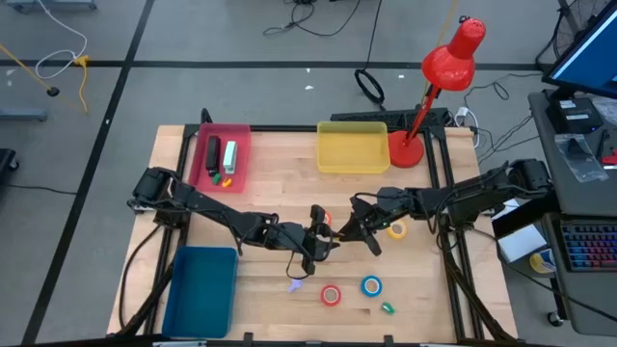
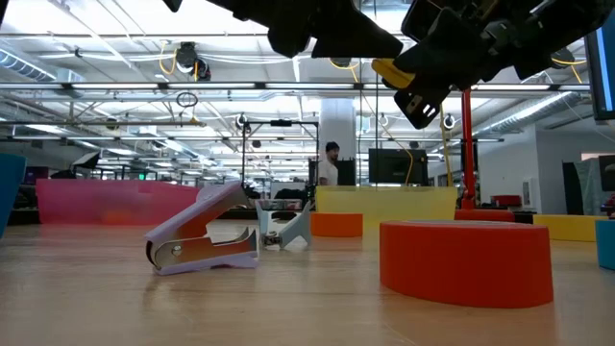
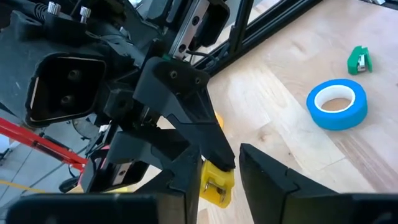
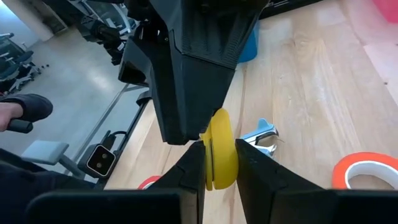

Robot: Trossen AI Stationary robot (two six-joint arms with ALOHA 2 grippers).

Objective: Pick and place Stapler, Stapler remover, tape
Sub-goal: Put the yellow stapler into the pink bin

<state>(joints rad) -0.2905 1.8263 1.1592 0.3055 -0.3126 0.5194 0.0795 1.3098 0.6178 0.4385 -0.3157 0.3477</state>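
The right gripper (image 1: 359,229) pinched the yellow stapler remover (image 4: 219,149) between its fingertips, lifted clear of the table (image 1: 280,183) near its centre. In the low view the remover's long axis was tilted, its lower end pointing down-right towards four o'clock. The left gripper (image 1: 316,241), at nine o'clock from the right one, stood with fingers slightly spread, and the remover lay just off its tips, apparently free of them.

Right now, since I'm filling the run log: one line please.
right gripper: shut on yellow item | left gripper: open beside it | both above table middle
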